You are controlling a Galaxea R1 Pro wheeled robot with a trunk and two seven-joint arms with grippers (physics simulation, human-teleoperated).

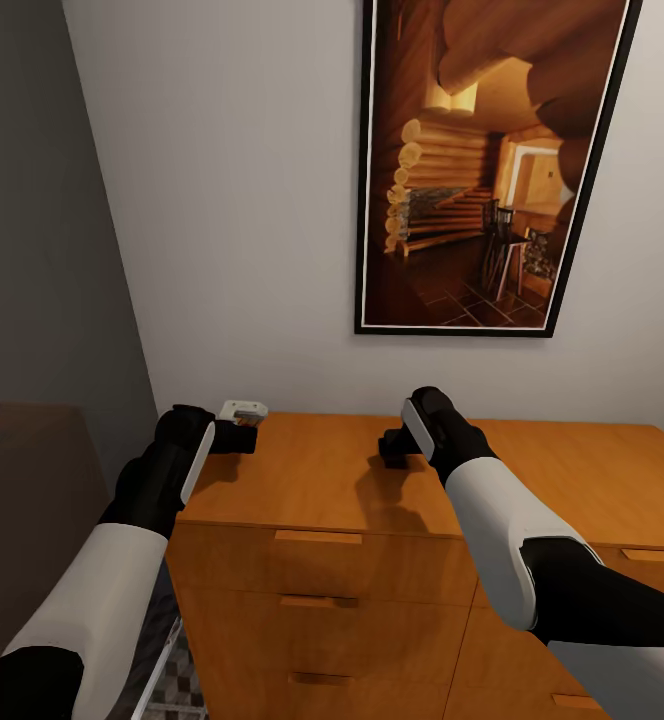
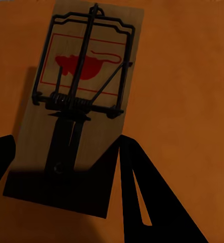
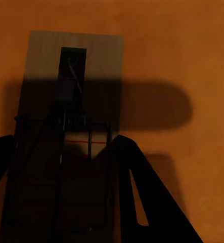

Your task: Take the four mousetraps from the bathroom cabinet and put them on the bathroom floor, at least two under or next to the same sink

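One mousetrap is held above the cabinet top [image 1: 322, 470] in the left end effector's [image 1: 244, 436] fingers, another [image 3: 66, 136] lies flat on it between the right end effector's [image 1: 390, 449], spread for grasping.

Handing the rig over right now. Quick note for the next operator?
Left end effector: closed on a small wooden mousetrap with a red mouse print held above the orange-brown wooden cabinet top.
Right end effector: open, straddling a second wooden mousetrap on the same top; not gripped.
Done: nothing placed yet.
Left: close on the right trap, carry both to the bathroom floor by the sink, then find the other two.
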